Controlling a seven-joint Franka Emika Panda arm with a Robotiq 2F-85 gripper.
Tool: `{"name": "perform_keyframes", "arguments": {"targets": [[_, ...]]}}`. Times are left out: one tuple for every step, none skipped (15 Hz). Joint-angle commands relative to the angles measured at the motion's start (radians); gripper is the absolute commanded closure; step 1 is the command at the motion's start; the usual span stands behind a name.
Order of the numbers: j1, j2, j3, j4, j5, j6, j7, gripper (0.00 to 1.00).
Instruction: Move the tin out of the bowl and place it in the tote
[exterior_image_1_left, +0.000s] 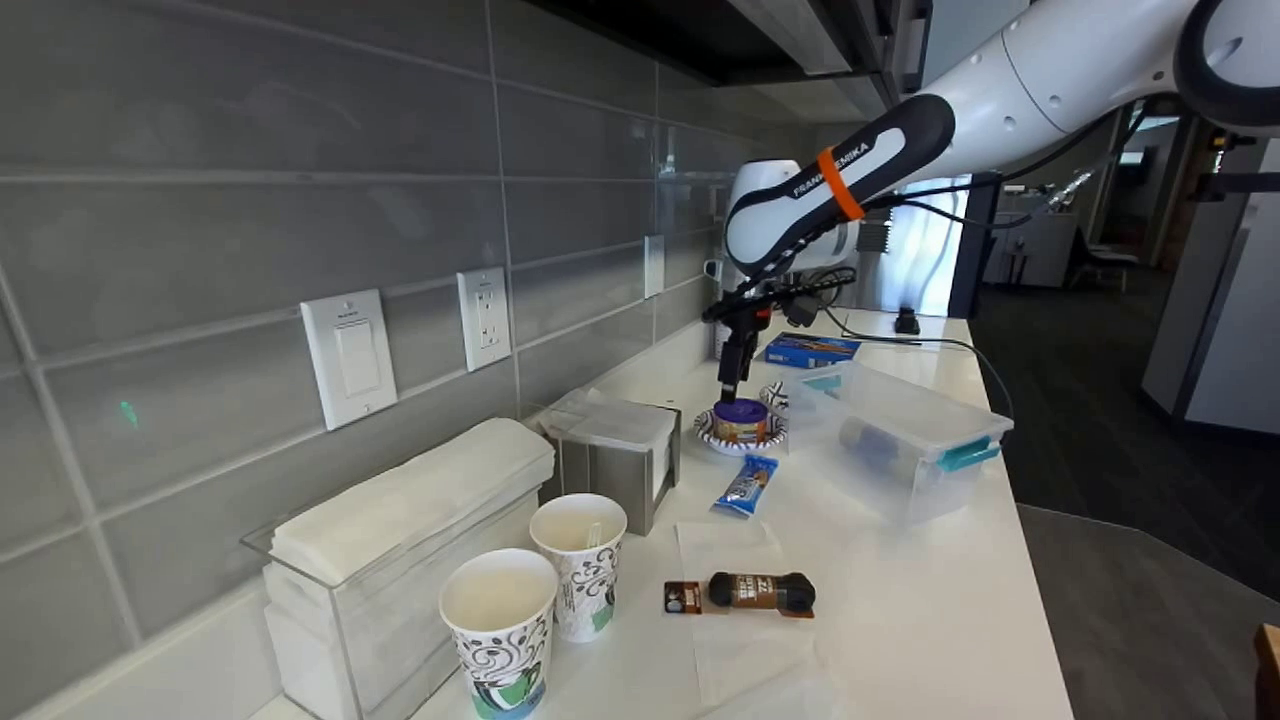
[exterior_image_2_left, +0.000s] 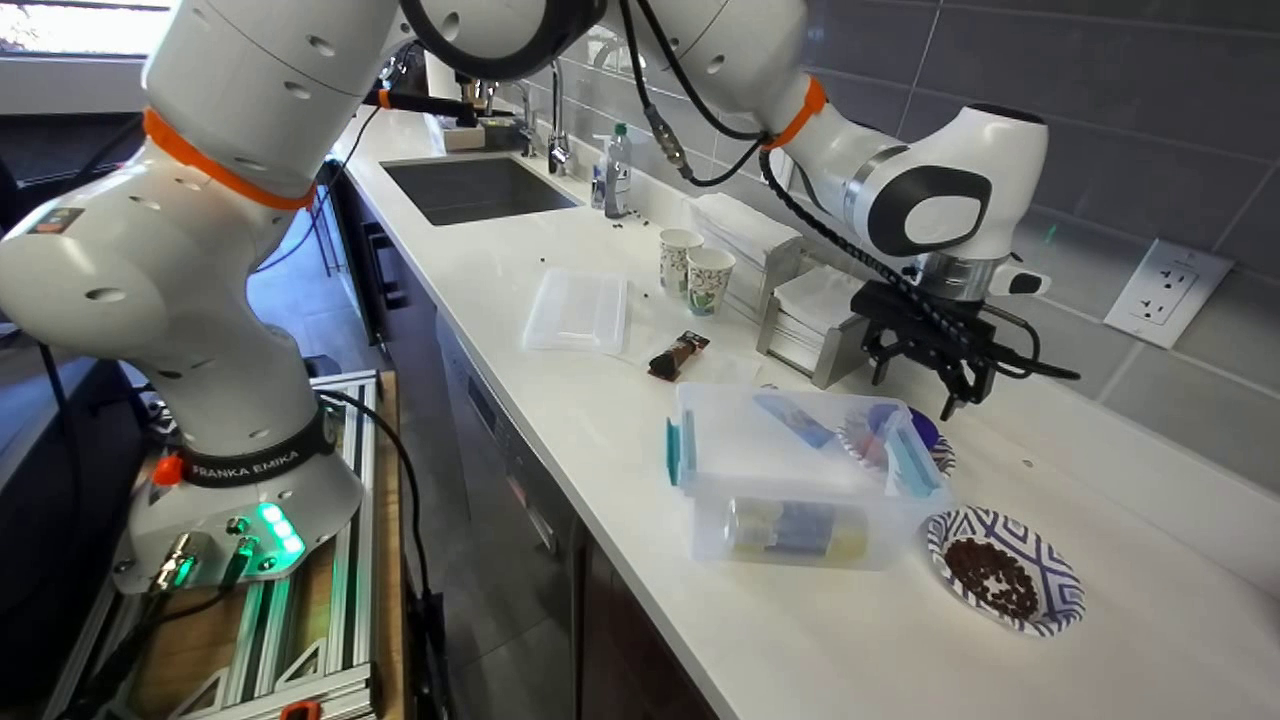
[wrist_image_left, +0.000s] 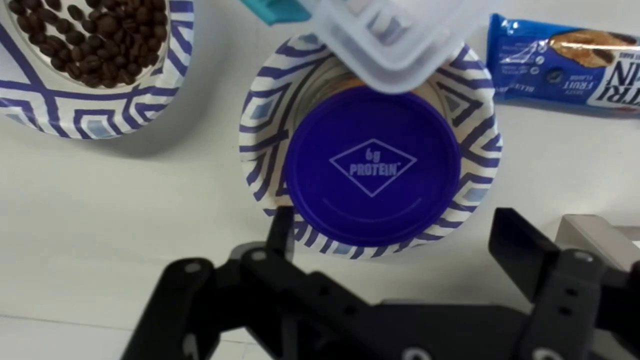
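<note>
end effector spread near the tin in the bowl, contact unclear; only wrist view shows lid lettering.

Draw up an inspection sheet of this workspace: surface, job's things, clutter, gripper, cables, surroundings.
Surface: white counter, a few dark specks.
Job's things: tin sits in the bowl; clear tote close by, a container inside.
Clutter: paper cups, napkins, snack bar, dark packet, second bowl holding beans.
Gripper: open, close to the tin, not gripping it.
Cables: black, running along the arm.
Surroundings: tiled wall with outlet; sink.
</note>
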Motion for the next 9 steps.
{"name": "perform_keyframes", "arguments": {"targets": [[-0.015,0.028,0.009,0.02,0.005,0.028,-0.012,0.0],[-0.017,0.029,0.01,0.017,0.006,0.03,-0.013,0.0],[-0.02,0.031,0.011,0.014,0.007,0.035,-0.016,0.0],[-0.019,0.034,0.008,0.013,0.002,0.037,-0.014,0.0],[-0.023,0.035,0.011,0.011,0.007,0.037,-0.017,0.0],[-0.026,0.038,0.013,0.011,0.009,0.037,-0.02,0.0],[-0.03,0.041,0.015,0.009,0.013,0.039,-0.024,0.0],[-0.036,0.044,0.021,0.009,0.021,0.037,-0.028,0.0],[-0.035,0.046,0.016,0.008,0.014,0.041,-0.027,0.0]]}}
